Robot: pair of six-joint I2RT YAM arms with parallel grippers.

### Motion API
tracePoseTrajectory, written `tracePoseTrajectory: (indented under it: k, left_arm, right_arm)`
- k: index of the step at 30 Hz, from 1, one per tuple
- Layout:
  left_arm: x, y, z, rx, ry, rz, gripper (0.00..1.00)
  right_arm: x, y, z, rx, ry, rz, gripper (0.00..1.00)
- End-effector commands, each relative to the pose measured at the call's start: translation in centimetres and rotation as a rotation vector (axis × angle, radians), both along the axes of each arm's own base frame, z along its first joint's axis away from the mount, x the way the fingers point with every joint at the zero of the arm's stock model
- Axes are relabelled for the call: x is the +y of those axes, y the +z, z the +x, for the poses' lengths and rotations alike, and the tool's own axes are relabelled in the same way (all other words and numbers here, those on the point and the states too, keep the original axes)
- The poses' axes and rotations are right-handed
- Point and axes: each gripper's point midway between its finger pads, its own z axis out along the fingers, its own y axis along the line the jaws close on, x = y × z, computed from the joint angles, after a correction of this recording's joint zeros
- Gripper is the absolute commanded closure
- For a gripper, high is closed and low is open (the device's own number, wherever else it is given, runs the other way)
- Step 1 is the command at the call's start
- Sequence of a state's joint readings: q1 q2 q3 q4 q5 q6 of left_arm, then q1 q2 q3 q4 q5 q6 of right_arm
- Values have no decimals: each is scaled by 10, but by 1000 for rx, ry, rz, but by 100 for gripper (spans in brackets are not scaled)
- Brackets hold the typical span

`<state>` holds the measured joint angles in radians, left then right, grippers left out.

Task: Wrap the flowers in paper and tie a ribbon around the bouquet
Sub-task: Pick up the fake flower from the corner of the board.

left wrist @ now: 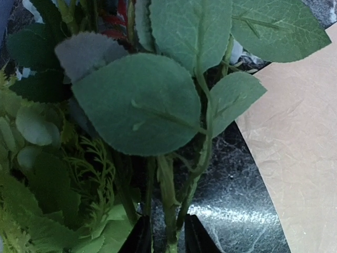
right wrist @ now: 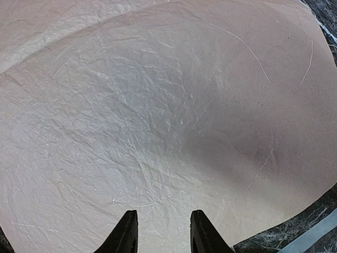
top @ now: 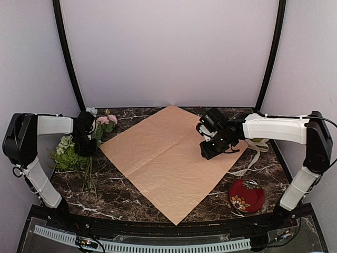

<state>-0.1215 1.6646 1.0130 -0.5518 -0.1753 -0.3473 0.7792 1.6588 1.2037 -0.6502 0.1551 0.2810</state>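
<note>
Left end effector point(left wrist: 168, 238), part-open, straddles the flowers point(left wrist: 137, 105); right end effector point(right wrist: 164, 232) hovers part-open over flat paper point(right wrist: 158, 116); ribbon point(top: 254, 156) untouched.

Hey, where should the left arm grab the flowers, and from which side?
By the bare stems below the leaves, coming from above with the jaws across them: the flowers lie flat and the stems bunch into one thin bundle there.
</note>
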Motion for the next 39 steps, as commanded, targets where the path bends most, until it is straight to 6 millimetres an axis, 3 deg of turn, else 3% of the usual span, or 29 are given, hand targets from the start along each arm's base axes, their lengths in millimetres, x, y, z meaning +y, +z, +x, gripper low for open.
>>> tracePoseTrajectory:
  k: [1, 4, 8, 17, 29, 39]
  left_arm:
    - [1, -4, 7, 6, -10, 9, 80]
    - [3, -6, 8, 14, -6, 24, 84]
    - [5, -4, 5, 16, -1, 32, 100]
    - [7, 29, 8, -83, 17, 32, 97]
    - [6, 9, 18, -58, -5, -1, 86]
    - [10, 8, 34, -78, -3, -12, 81]
  right_arm:
    - [3, -1, 2, -14, 7, 2, 65]
    - [3, 0, 2, -14, 8, 1, 65]
    - [3, 0, 1, -12, 5, 3, 65]
    - [5, 5, 4, -17, 3, 5, 65]
    - [0, 6, 2, -22, 1, -14, 63]
    - [-1, 8, 3, -24, 5, -19, 62]
